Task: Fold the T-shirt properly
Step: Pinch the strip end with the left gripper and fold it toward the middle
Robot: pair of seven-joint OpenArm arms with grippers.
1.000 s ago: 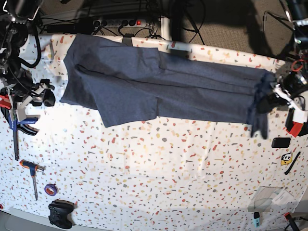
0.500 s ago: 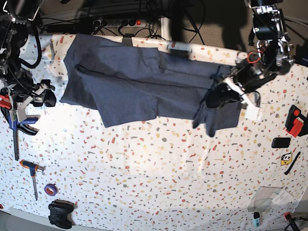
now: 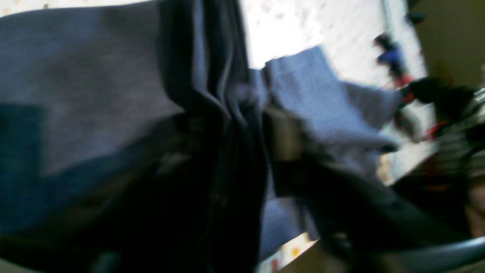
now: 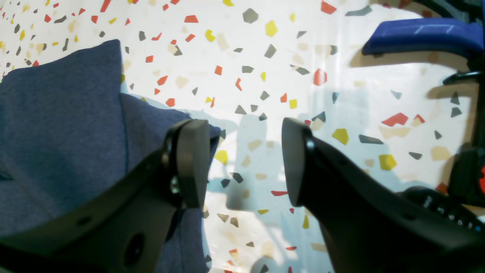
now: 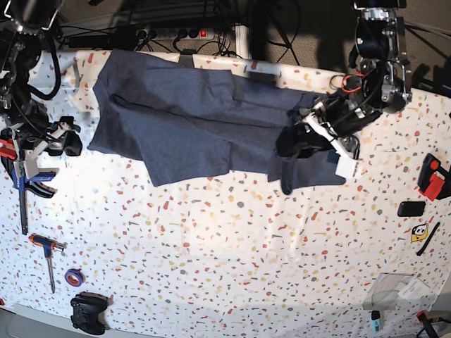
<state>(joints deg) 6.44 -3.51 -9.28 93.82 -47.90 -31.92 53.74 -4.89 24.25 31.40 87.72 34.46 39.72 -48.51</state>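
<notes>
The soft, limp T-shirt [image 5: 211, 127] sprawls across the worktop's [image 5: 246, 253] upper half, its bunched edge in the opening left end effector [image 5: 310, 137]; right end effector [image 4: 242, 163] gapes empty; grip hems

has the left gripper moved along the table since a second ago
Yes. In the base view the left gripper, opening around the bunched hem of the T-shirt, has travelled leftward, away from the red tool toward the shirt's middle.

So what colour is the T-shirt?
Heathered dark blue-grey T-shirt, plain, clearest in the base view.
</notes>
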